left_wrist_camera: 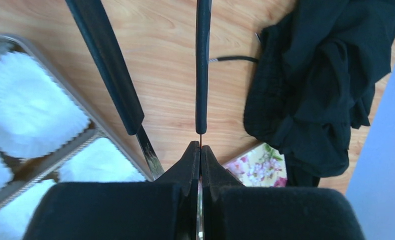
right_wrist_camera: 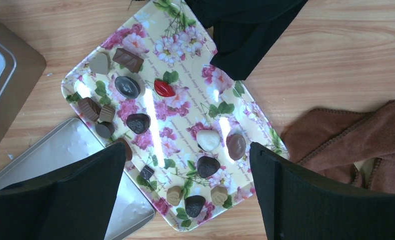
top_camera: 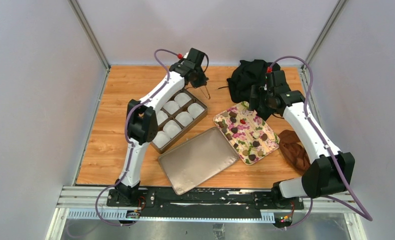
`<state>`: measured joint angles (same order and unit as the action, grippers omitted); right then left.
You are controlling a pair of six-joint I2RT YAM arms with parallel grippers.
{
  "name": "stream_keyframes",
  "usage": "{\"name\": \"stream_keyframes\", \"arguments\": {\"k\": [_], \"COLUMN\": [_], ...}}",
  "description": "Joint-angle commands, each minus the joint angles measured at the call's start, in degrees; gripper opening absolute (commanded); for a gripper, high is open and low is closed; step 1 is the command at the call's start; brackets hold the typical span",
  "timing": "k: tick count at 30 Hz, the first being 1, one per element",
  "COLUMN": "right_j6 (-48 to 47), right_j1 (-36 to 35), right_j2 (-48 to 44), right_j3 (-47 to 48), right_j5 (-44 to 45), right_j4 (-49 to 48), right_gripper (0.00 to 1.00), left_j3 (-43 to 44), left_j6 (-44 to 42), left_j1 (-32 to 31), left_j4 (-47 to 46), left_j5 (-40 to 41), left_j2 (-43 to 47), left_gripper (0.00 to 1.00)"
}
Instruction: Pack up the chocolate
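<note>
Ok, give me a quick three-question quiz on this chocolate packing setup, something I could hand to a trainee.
1. True or false: the right end effector is open above the floral-print rectangular tray.
2. Where do the small chocolate pieces lie? A) in the white pleated paper cups B) on the floral tray C) on the flat silver metal lid
3. Fill in: the shut left end effector grips a pair of black-handled metal ____.
Key: 1 true; 2 B; 3 tongs.
</note>
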<state>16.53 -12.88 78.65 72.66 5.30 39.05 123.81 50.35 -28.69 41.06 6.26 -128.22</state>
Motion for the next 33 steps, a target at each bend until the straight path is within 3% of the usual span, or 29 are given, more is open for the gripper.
{"name": "stream_keyframes", "arguments": {"k": [1, 6, 13, 21, 22, 25, 27, 29, 33], "right_j6": [0.53, 0.69, 0.97, 2.6, 2.95, 3.56, 3.72, 3.68, 2.94], "right_j1": [-0.48, -0.48, -0.48, -0.53, -0.48, -0.47, -0.47, -0.48, -0.56], "right_j2": [-1.28, -1.06, -2.43, -5.26, -5.22, -4.7, -4.13, -3.43, -1.89], "right_j3": [-1.14, -1.02, -1.65, -4.9, -5.05, -4.96, -4.42, -3.64, -1.4], "right_j5": [1.47, 0.57, 0.91, 3.2, 3.13, 2.56, 2.31, 1.97, 1.43], "right_j4": [3.22, 3.78, 4.7, 4.79, 4.73, 4.57, 4.52, 4.54, 4.3], "right_gripper": [0.98, 0.97, 0.97, 0.97, 0.97, 0.97, 0.97, 0.98, 0.97], "left_j3": [1.96, 2.34, 8.96, 8.21, 7.92, 6.96, 6.73, 6.8, 6.9], "left_j6": [7.39, 10.78, 11.12, 10.05, 9.69, 8.77, 8.31, 7.79, 5.17], "left_j1": [-1.56, -4.04, -5.29, -5.33, -5.33, -5.31, -5.32, -5.32, -5.28], "left_j4": [-4.39, -9.39, -8.42, -7.75, -7.75, -8.23, -8.34, -8.32, -7.93], "left_j5": [-0.65, 0.73, 6.22, 9.47, 9.63, 8.79, 7.97, 6.86, 5.47], "left_j2": [-1.65, -4.7, -12.28, -14.89, -15.02, -15.08, -15.02, -14.88, -12.8], "left_gripper": [0.0, 0.0, 0.0, 0.0, 0.03, 0.38, 0.55, 0.62, 0.65]}}
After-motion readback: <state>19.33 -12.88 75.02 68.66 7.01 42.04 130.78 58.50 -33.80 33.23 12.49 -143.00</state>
